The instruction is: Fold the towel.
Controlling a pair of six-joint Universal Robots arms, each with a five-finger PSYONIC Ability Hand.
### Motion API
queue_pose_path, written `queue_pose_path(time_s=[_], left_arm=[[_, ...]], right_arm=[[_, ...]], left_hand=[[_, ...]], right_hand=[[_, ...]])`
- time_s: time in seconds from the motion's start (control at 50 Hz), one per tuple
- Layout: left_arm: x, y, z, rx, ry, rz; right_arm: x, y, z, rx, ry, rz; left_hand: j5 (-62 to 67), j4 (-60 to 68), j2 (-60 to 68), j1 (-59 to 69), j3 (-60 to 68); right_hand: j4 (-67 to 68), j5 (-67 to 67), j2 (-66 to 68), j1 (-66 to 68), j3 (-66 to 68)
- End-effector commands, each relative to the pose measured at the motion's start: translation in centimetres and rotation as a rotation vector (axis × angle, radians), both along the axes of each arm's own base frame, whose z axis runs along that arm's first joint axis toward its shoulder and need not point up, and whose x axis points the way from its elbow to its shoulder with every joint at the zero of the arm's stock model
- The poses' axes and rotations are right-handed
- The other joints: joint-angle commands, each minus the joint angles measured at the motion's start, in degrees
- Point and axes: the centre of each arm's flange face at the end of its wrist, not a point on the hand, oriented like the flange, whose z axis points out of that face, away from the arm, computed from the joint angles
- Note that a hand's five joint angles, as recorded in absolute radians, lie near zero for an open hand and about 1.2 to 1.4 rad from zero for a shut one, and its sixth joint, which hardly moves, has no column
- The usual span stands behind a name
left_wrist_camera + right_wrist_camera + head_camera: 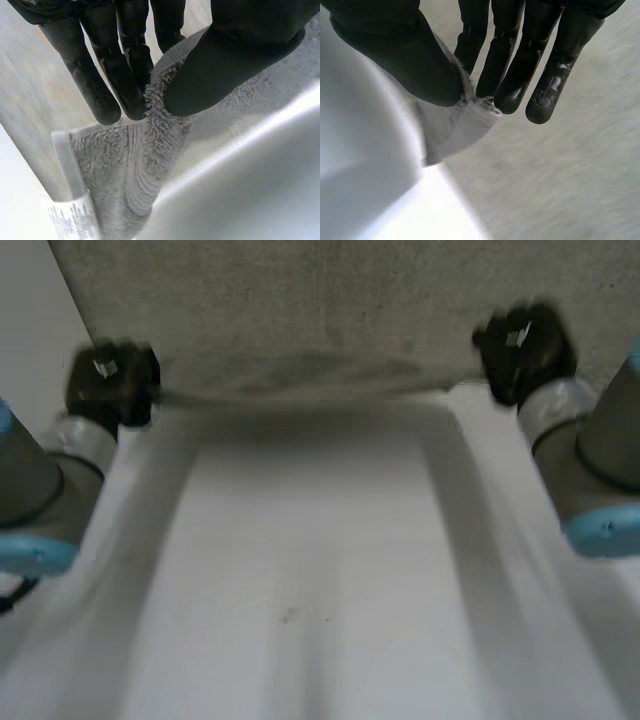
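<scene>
Left hand (240, 55): pinches towel (330, 310) corner; its wrist view shows a label (70, 217).
Right hand (420, 65): pinches opposite corner.
Table (320, 590): white.

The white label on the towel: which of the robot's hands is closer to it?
The left hand. It pinches the towel at an edge, with the label just beyond its fingertips. The right hand pinches a corner at the towel's opposite side.

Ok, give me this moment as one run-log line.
towel: near edge raised off table, sagging between hands | left hand: pinching near edge, left end | right hand: pinching near-right corner
</scene>
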Motion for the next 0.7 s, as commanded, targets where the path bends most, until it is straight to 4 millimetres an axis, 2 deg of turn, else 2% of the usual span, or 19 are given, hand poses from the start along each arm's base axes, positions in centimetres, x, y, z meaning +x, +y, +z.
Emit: queue_pose_path(time_s=[0.02, 0.04, 0.08, 0.16, 0.18, 0.2, 0.24, 0.34, 0.48, 0.58, 0.62, 0.66, 0.7], left_arm=[[0.2, 2.3, -10.2, 0.263, -0.180, -0.013], [0.3, 2.3, -10.2, 0.264, -0.181, -0.013], [0.6, 3.5, -11.7, 0.309, -0.280, -0.023], [0.8, 4.6, -12.1, 0.322, -0.349, -0.036], [1.0, 4.8, -11.6, 0.308, -0.362, -0.033], [1.0, 4.8, -11.6, 0.308, -0.362, -0.033], [1.1, 5.2, -10.5, 0.280, -0.364, -0.030], [1.2, 5.5, -9.8, 0.265, -0.360, -0.027], [1.2, 6.0, -9.3, 0.253, -0.355, -0.050], [1.5, 5.9, -9.0, 0.246, -0.347, -0.072], [2.1, 5.4, -9.0, 0.248, -0.341, -0.066], [3.6, 4.5, -9.0, 0.259, -0.328, -0.049], [4.0, 4.2, -9.0, 0.260, -0.323, -0.057]], right_arm=[[-1.0, 2.1, -9.3, 0.304, 0.117, 0.013], [-1.0, 2.1, -9.3, 0.304, 0.118, 0.013], [-1.6, 3.0, -10.3, 0.372, 0.140, 0.012], [-2.4, 3.1, -10.5, 0.408, 0.140, -0.007], [-2.9, 3.0, -10.3, 0.410, 0.135, -0.021], [-3.3, 3.0, -10.1, 0.411, 0.132, -0.030], [-3.7, 3.0, -9.8, 0.407, 0.126, -0.035], [-4.6, 3.3, -9.1, 0.403, 0.108, -0.030], [-5.4, 3.5, -9.7, 0.434, 0.102, -0.030], [-6.9, 2.7, -10.0, 0.453, 0.072, -0.077], [-7.0, 2.6, -10.0, 0.454, 0.071, -0.082], [-7.1, 2.6, -10.1, 0.457, 0.069, -0.082], [-7.0, 2.7, -10.2, 0.460, 0.067, -0.075]], left_hand=[[10.5, 10.2, 10.3, 11.7, 10.3], [10.5, 10.2, 10.3, 11.7, 10.3], [10.5, 10.2, 10.3, 11.7, 10.3], [9.0, 8.7, 8.8, 10.3, 8.8], [-0.7, -0.9, -0.9, 0.6, -0.8], [-0.8, -1.0, -1.0, 0.5, -0.9], [-23.0, -23.3, -23.3, -21.8, -23.2], [-24.8, -25.1, -25.0, -23.5, -25.0], [-27.9, -28.1, -28.1, -26.6, -28.0], [-27.3, -27.6, -27.6, -26.1, -27.5], [-27.3, -27.6, -27.6, -26.1, -27.5], [-27.0, -27.3, -27.2, -25.7, -27.2], [-26.8, -27.1, -27.1, -25.6, -27.0]], right_hand=[[11.5, 12.6, 12.4, 24.2, 11.7], [11.5, 12.6, 12.4, 24.2, 11.7], [11.5, 12.6, 12.4, 24.2, 11.7], [11.5, 12.6, 12.4, 24.2, 11.7], [11.5, 12.6, 12.4, 24.2, 11.7], [11.5, 12.6, 12.4, 24.2, 11.7], [11.5, 12.6, 12.4, 24.2, 11.7], [11.5, 12.6, 12.4, 24.2, 11.7], [11.5, 12.6, 12.4, 24.2, 11.7], [11.5, 12.6, 12.4, 24.2, 11.7], [11.5, 12.6, 12.4, 24.2, 11.7], [11.5, 12.6, 12.4, 24.2, 11.7], [11.5, 12.6, 12.4, 24.2, 11.7]])
